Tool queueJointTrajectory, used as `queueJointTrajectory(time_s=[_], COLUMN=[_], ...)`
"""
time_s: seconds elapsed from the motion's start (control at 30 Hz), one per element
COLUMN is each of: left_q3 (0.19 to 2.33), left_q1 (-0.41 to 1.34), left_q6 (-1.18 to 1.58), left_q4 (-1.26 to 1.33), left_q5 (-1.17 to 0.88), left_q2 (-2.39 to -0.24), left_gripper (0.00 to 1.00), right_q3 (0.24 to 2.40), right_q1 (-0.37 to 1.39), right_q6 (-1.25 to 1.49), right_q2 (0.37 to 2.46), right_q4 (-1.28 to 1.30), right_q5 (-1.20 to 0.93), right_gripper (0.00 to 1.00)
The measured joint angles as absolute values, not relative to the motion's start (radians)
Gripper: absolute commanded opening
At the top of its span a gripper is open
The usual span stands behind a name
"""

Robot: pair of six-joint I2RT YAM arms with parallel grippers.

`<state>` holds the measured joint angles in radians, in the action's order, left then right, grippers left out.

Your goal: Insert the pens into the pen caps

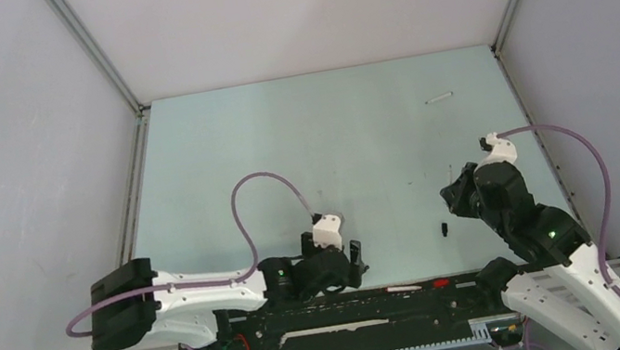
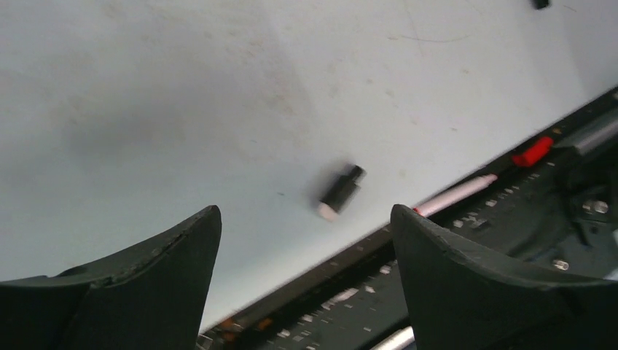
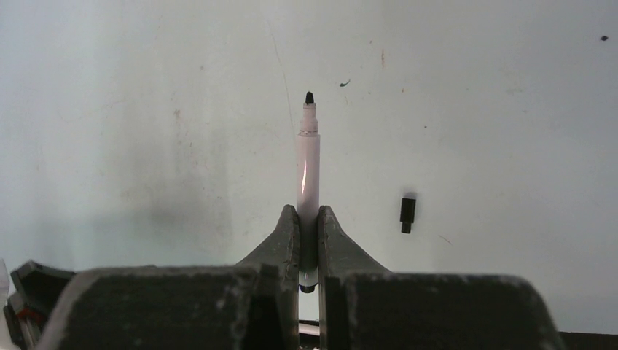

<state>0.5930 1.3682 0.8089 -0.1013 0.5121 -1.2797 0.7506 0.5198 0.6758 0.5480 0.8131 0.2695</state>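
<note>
The pen [image 3: 307, 168] is pinched nearly level between the fingers of my right claw [image 3: 307, 217], which are pressed hard against its white barrel. The barrel points straight away from me and its black nib is bare at the far end. To the right of that claw, apart from the fingers, a black pen cap [image 3: 407, 214] lies alone on the pale surface [image 3: 146, 109].

My left claw [image 2: 304, 214] is spread wide and grips nothing. Just ahead of it, a little toward the right finger, a short black piece [image 2: 340, 192] with a pale end lies on the surface. It is blurred, and I cannot tell whether it is only a cap.

Past my left claw's right finger, a second pen [image 2: 455, 195] lies along the near edge of the surface, where the dark rail [image 2: 525, 219] begins. A red piece [image 2: 532, 152] sits just beyond its end.

Well ahead of my right claw, a third pen [image 1: 439, 98] lies by itself.
</note>
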Motion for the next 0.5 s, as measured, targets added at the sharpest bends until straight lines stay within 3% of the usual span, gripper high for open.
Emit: queueJointTrajectory(time_s=[0.2,0.5], left_q3=[0.744,0.749], left_q1=[1.472,1.472], left_q6=[0.989,1.055], left_q4=[-0.22,-0.129], left_q5=[0.521,0.433], left_q2=[-1.358,-1.454], left_gripper=[0.88,0.88], right_q3=[0.751,0.751], right_q1=[0.52,0.52], right_q6=[0.694,0.708], right_q2=[0.526,0.53], right_q4=[0.839,0.846], right_q5=[0.318,0.323], right_gripper=[0.0,0.0])
